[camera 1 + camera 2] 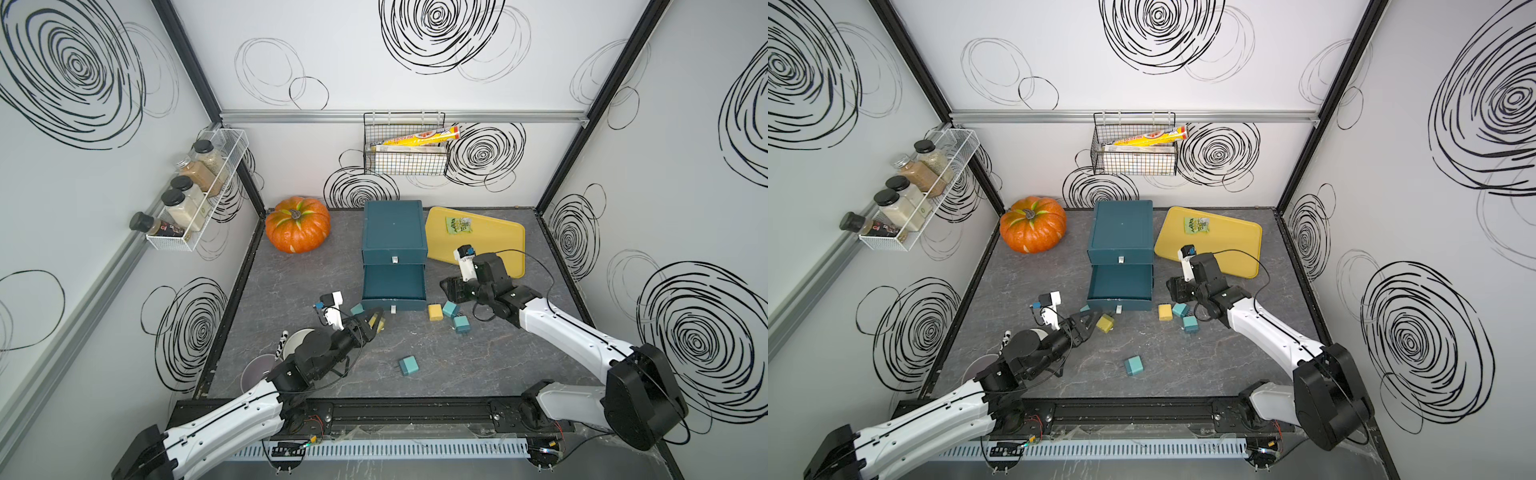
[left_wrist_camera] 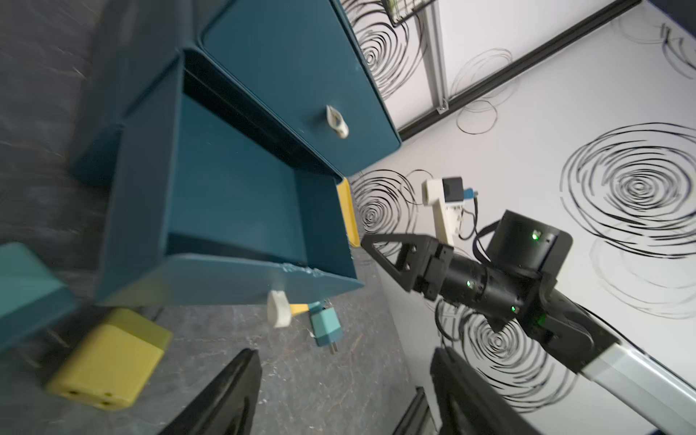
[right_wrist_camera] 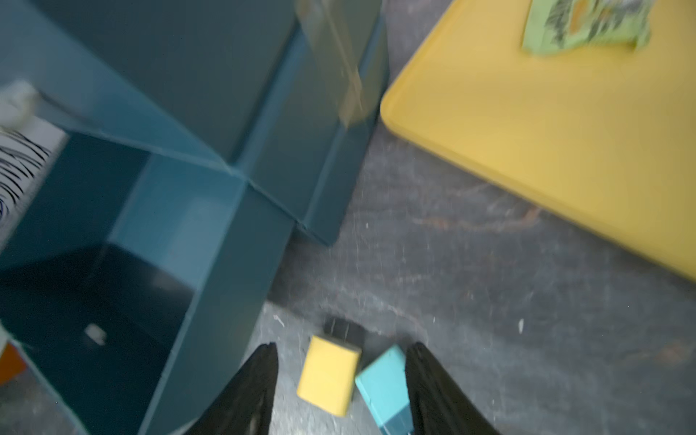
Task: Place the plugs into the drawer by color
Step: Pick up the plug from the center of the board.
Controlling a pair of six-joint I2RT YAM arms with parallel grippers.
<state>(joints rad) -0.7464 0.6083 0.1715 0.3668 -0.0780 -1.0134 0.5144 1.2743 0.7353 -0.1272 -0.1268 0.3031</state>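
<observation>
Grey counter (image 1: 457,374), teal drawer (image 1: 394,226), orange pumpkin (image 1: 297,226), yellow tray (image 1: 492,243), scattered teal and yellow plugs (image 1: 409,365), perhaps a bowl (image 1: 294,343)

Right wrist view motion-blurred; teal plug (image 3: 382,384) cut by frame edge, seemingly at prong end.

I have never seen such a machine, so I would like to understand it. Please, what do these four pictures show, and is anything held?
The machine is a robot with a left arm and a right arm. Two pictures look down on the whole scene from above. The other two come from a camera on each arm's wrist. On the grey table stand a teal drawer cabinet with one drawer pulled out, a pumpkin and a yellow tray. Yellow plugs and teal plugs lie loose on the table. The left gripper and the right gripper are both open and hold nothing.
</observation>
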